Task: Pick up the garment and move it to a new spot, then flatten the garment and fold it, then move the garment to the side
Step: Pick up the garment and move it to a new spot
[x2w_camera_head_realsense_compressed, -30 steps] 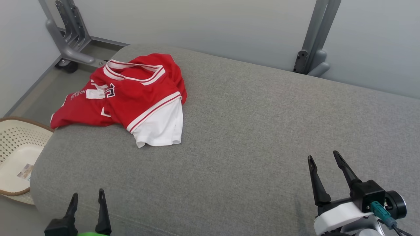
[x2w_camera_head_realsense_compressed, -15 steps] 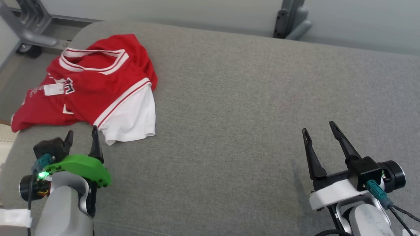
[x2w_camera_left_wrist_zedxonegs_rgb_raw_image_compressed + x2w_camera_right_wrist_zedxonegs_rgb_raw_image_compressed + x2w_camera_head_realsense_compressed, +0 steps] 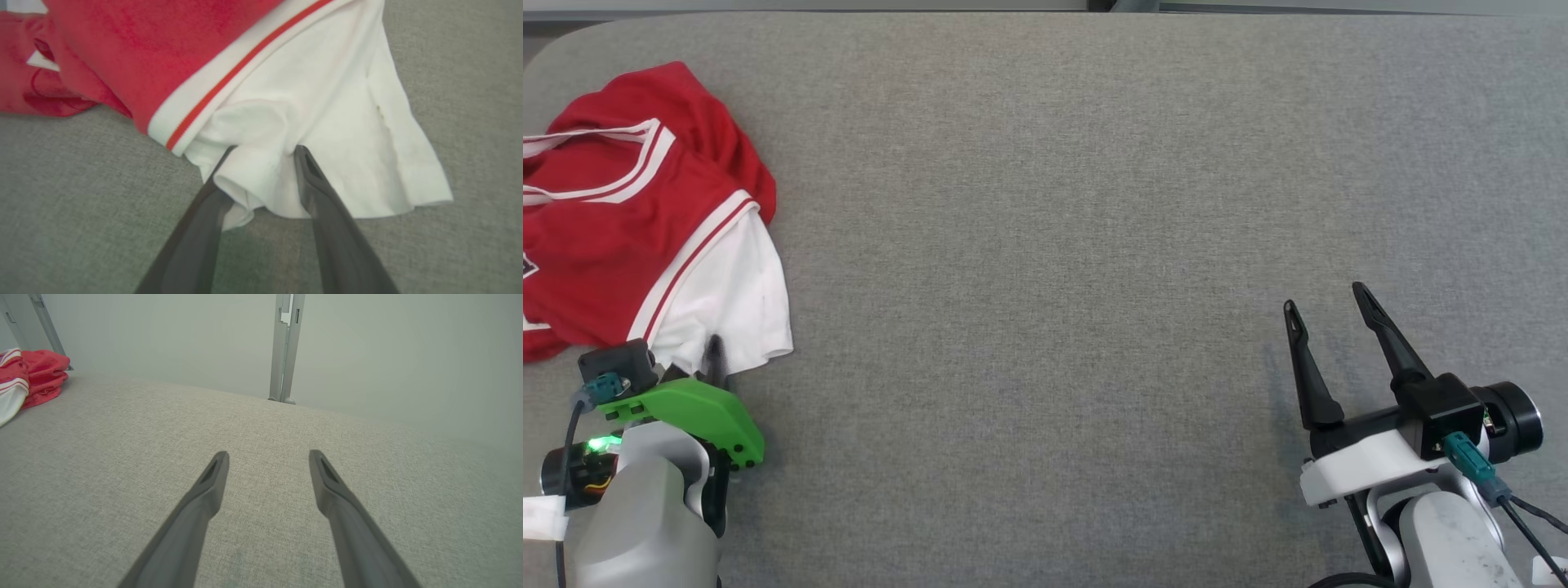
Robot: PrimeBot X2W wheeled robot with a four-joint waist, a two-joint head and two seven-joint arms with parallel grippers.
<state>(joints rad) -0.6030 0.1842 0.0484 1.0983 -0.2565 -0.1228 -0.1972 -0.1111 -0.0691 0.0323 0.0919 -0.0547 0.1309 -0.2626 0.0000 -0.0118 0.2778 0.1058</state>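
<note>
The garment [image 3: 645, 229] is a red jersey with white trim and a white sleeve, lying crumpled at the far left of the grey cushion [image 3: 1054, 245]. My left gripper [image 3: 690, 359] sits at the near edge of the white sleeve. In the left wrist view the garment [image 3: 286, 102] has a fold of its white hem between the two fingers of the left gripper [image 3: 265, 151]; the left finger runs under the cloth, and the jaws stand apart. My right gripper [image 3: 1325, 298] hovers open over bare cushion at the lower right, far from the garment [image 3: 24, 379].
A pale wall and a grey metal post [image 3: 286, 347] stand behind the cushion's far edge. The cushion's rounded left corner [image 3: 556, 49] lies just beyond the jersey. Bare grey fabric stretches between the two grippers.
The head camera has tilted down and turned, shifting the whole picture. My left gripper has reached forward onto the white sleeve's hem, and its jaws have narrowed slightly. The right gripper stays open.
</note>
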